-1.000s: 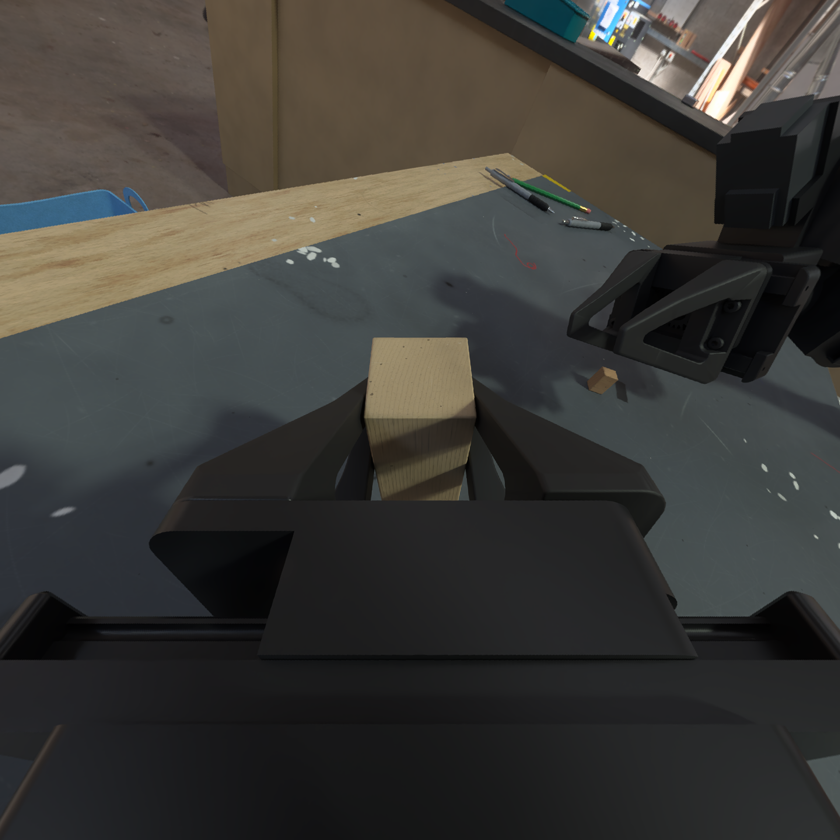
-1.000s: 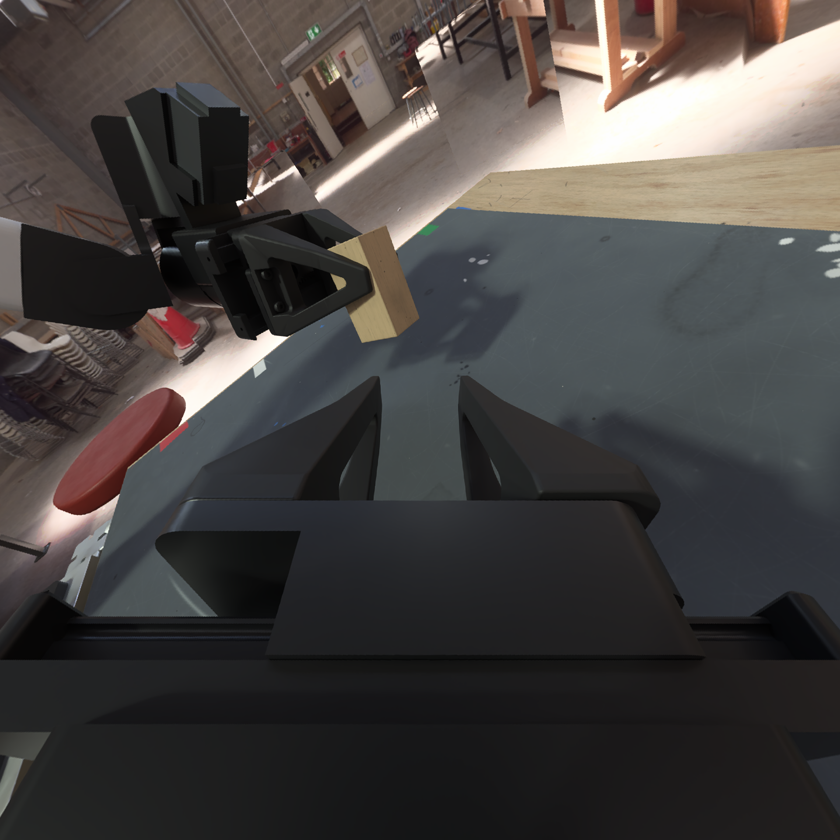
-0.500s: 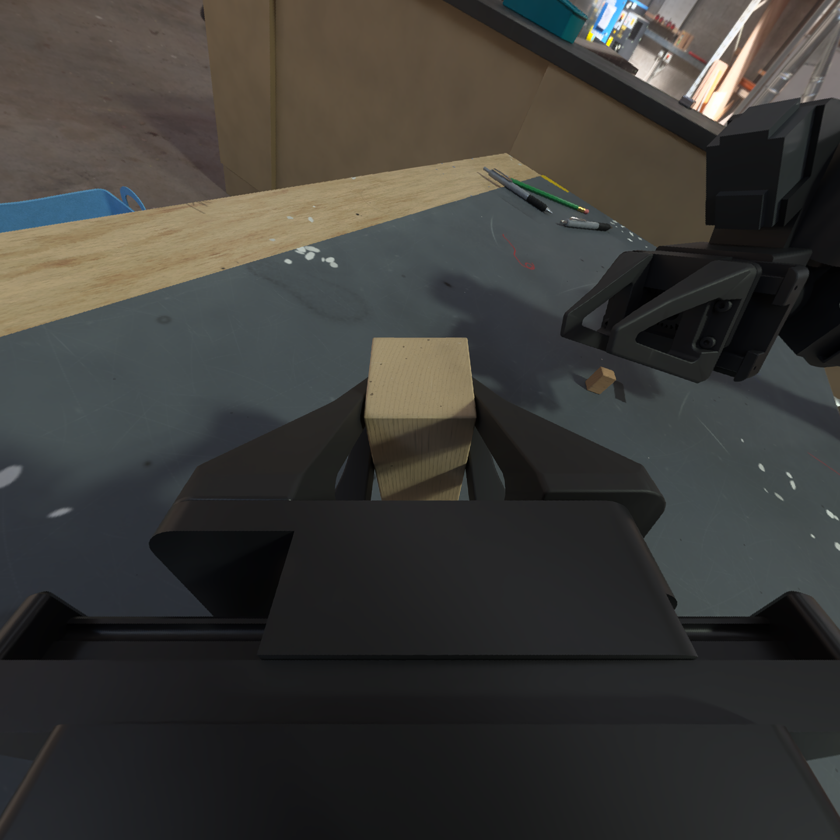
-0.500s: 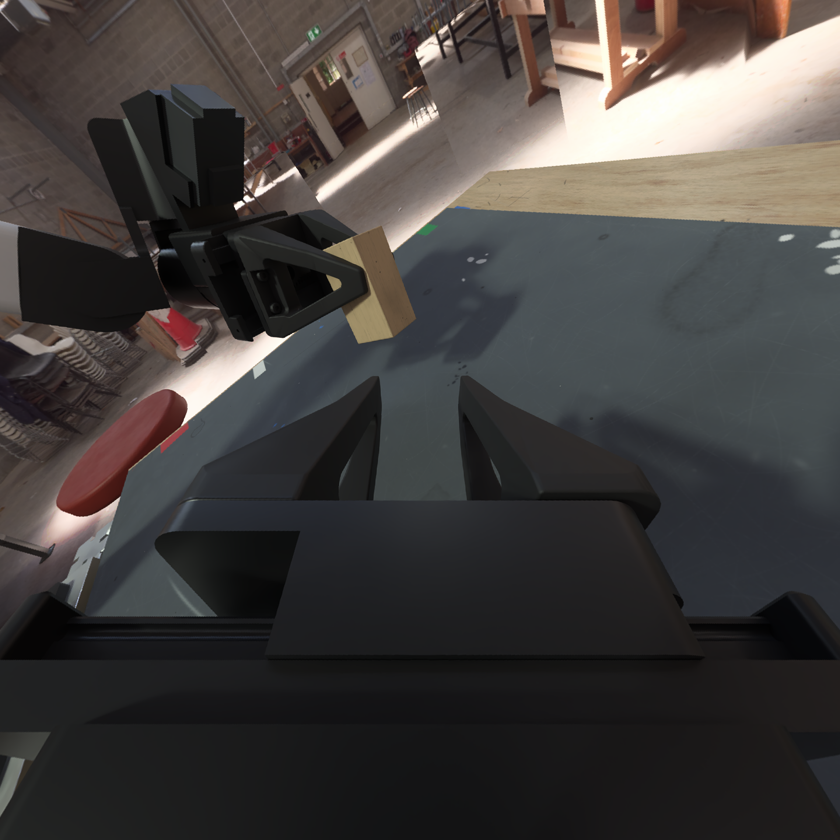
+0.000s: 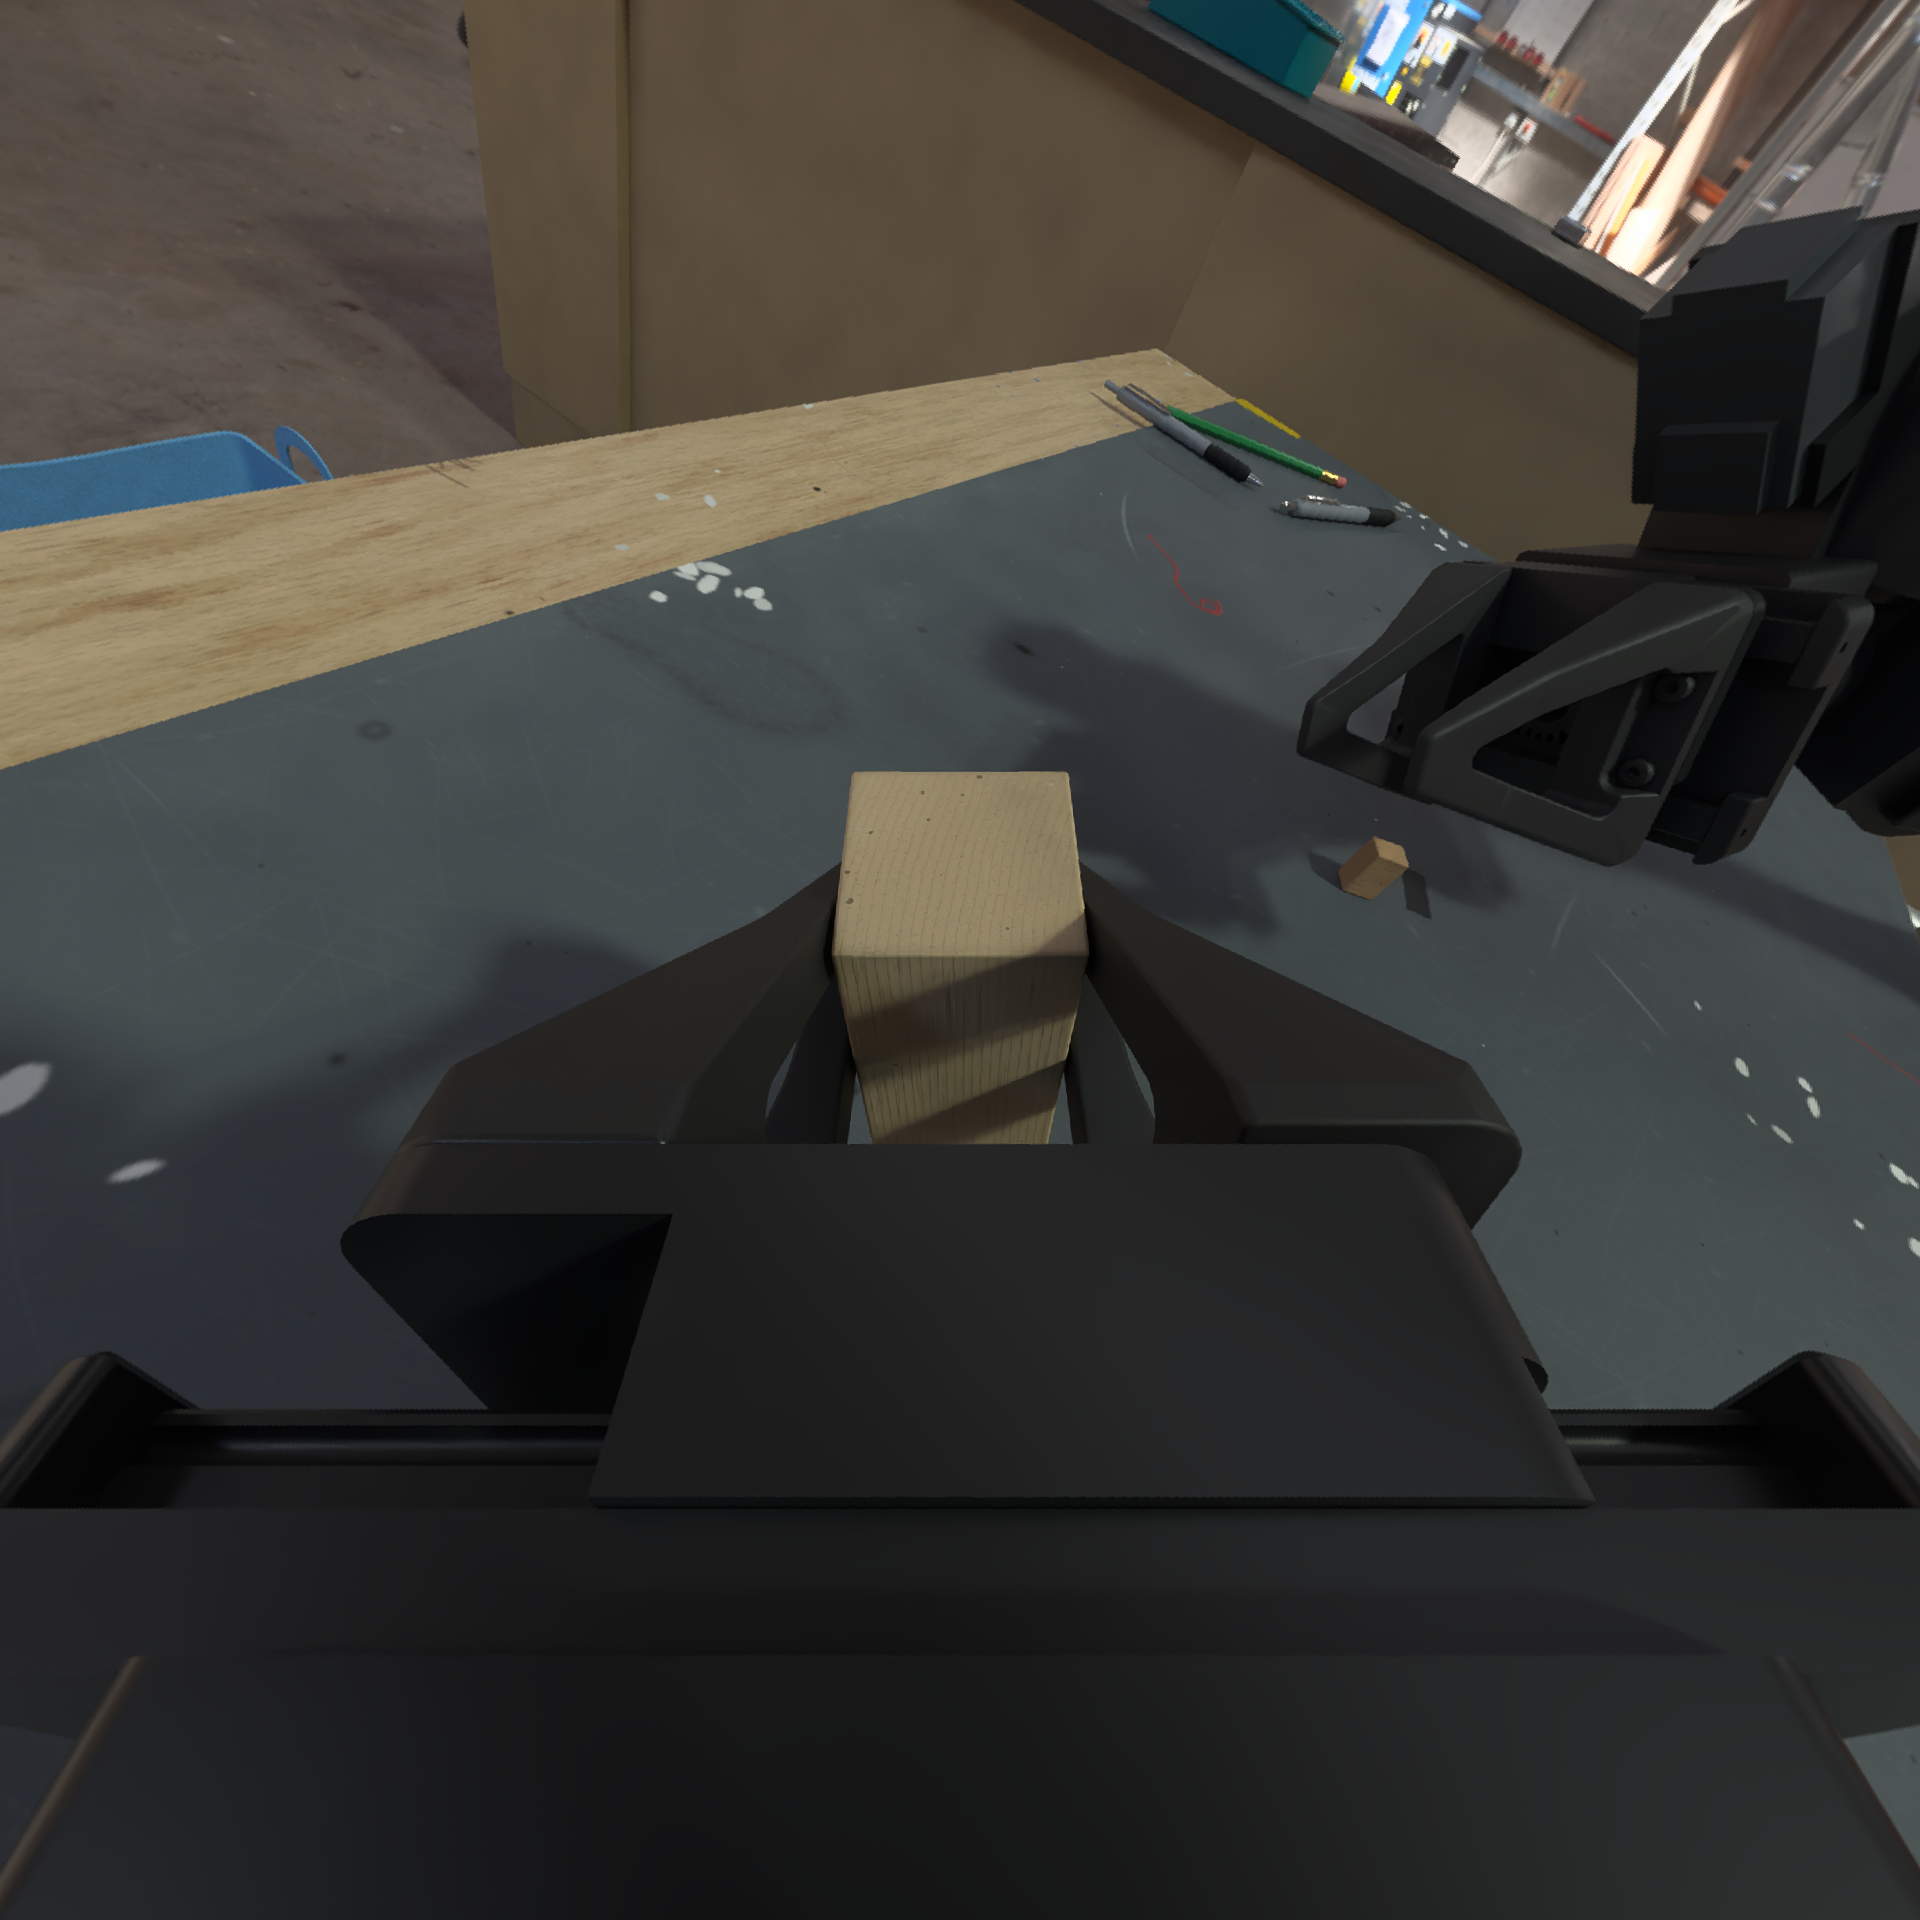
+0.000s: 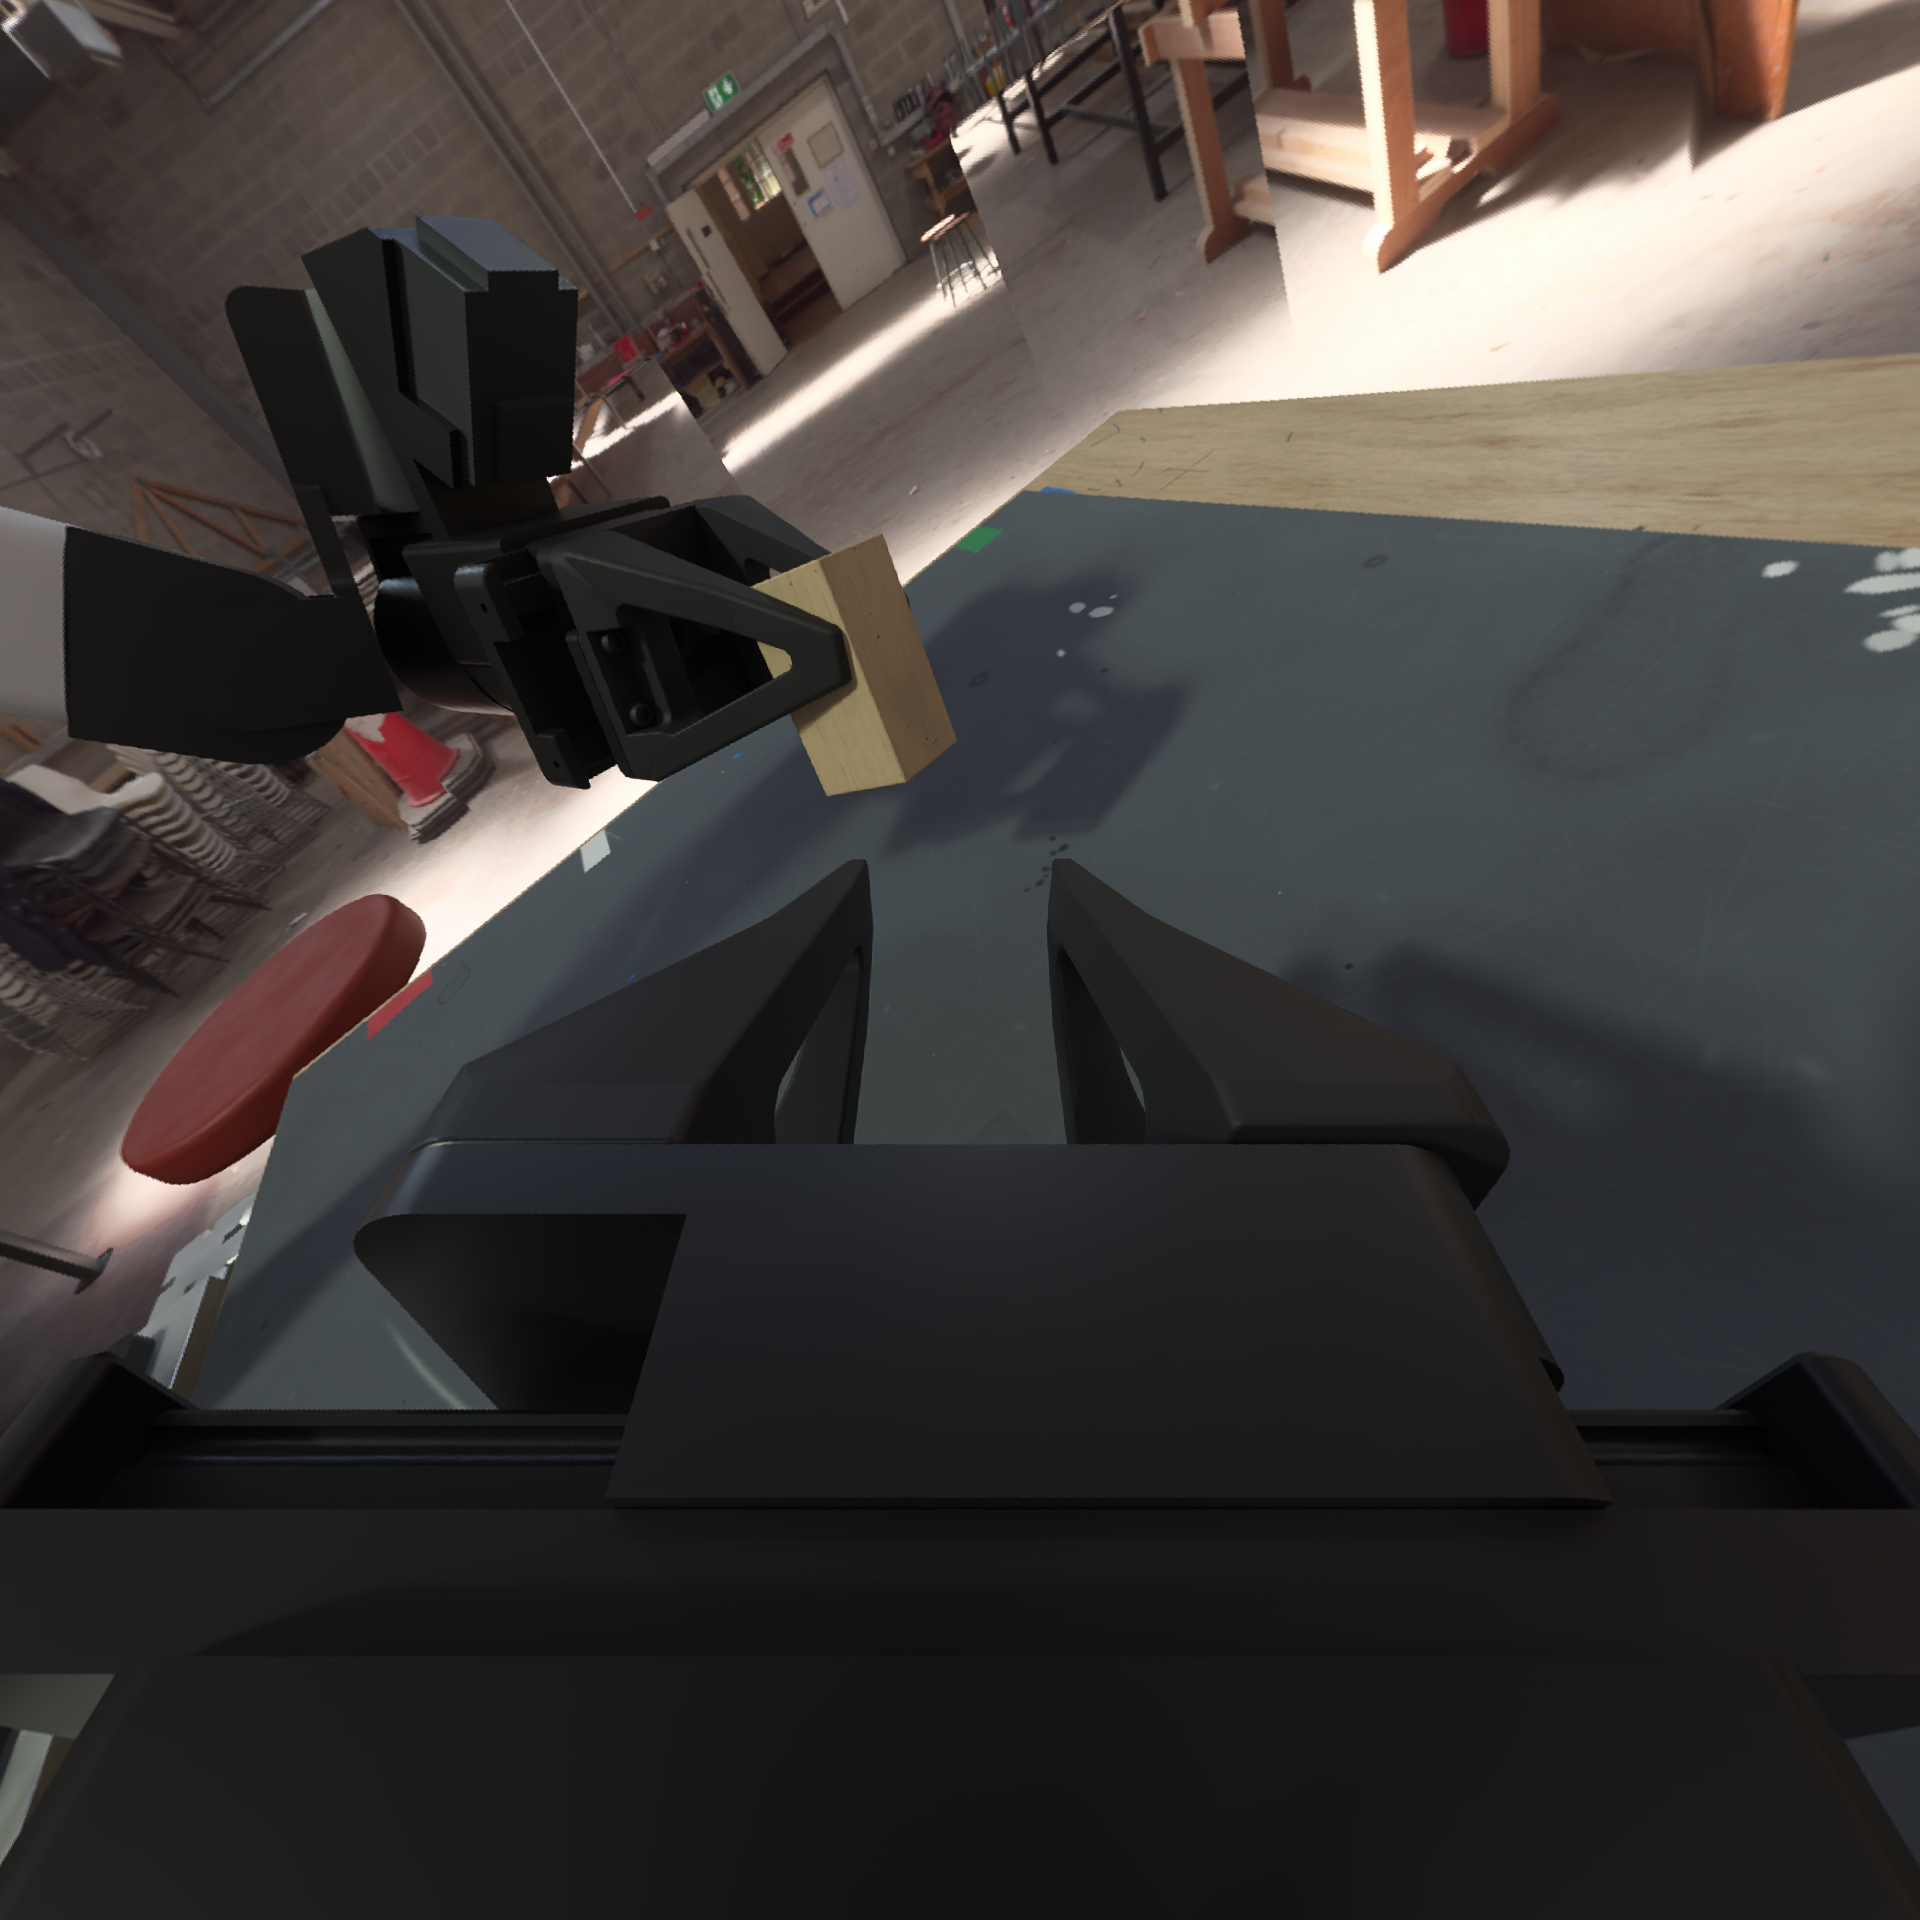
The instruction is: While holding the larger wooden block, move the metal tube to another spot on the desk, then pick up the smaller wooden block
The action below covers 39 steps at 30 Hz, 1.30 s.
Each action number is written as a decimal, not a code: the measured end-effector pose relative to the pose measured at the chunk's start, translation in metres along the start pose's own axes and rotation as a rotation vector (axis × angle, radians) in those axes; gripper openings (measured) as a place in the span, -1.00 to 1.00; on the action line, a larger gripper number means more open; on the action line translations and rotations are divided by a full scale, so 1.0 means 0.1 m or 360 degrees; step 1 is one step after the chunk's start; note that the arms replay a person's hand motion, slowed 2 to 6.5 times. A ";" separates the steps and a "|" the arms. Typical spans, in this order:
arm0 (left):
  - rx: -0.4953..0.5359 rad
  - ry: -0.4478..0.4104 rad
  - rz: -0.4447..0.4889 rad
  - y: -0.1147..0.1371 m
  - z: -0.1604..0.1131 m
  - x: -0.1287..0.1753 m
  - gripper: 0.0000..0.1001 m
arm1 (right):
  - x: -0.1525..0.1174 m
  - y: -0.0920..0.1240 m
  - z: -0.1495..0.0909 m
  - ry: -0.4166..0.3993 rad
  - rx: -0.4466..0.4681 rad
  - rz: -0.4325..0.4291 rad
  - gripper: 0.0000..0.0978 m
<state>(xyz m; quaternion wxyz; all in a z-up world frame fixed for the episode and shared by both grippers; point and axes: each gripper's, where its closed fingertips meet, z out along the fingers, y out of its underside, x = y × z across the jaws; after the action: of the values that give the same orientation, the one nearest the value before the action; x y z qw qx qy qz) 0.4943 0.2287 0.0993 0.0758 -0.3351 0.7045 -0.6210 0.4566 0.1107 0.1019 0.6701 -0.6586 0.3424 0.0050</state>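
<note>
My left gripper (image 5: 961,920) is shut on the larger wooden block (image 5: 961,873), a pale upright block held above the dark grey desk mat. It also shows in the right wrist view (image 6: 831,675), with the block (image 6: 883,686) off the desk. The smaller wooden block (image 5: 1371,865) lies on the mat to the right. My right gripper (image 5: 1366,753) hovers just above and behind it. In its own view the right gripper (image 6: 958,883) is open and empty. The metal tube is not in either view.
Pens and a green pencil (image 5: 1231,447) lie at the mat's far corner. A bare wooden strip (image 5: 468,540) runs along the desk's far edge, with a blue bin (image 5: 145,483) and a wooden cabinet (image 5: 831,208) beyond. A red stool (image 6: 270,1039) stands off the desk's left side.
The right gripper has drifted slightly up and right above the smaller block. The left gripper still holds the larger block, almost unmoved.
</note>
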 end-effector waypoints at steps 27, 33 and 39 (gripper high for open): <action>-0.0007 -0.0015 0.0056 0.03 0.00 0.02 -0.39 | -0.03 -0.52 -0.46 0.0265 0.0332 -0.0245 -0.43; 0.0013 0.0003 0.0044 -0.01 0.00 0.05 -0.39 | -0.05 -0.56 -0.51 0.0315 0.0352 -0.0326 -0.43; 0.0033 0.0019 0.0036 -0.03 0.00 0.06 -0.39 | -0.01 -0.58 -0.58 0.0440 0.0346 -0.0458 -0.45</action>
<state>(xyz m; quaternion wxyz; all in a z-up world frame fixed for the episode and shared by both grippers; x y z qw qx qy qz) 0.4904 0.2254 0.1046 0.0822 -0.3227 0.7023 -0.6292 0.4563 0.0519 0.1593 0.6776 -0.6191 0.3319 -0.2178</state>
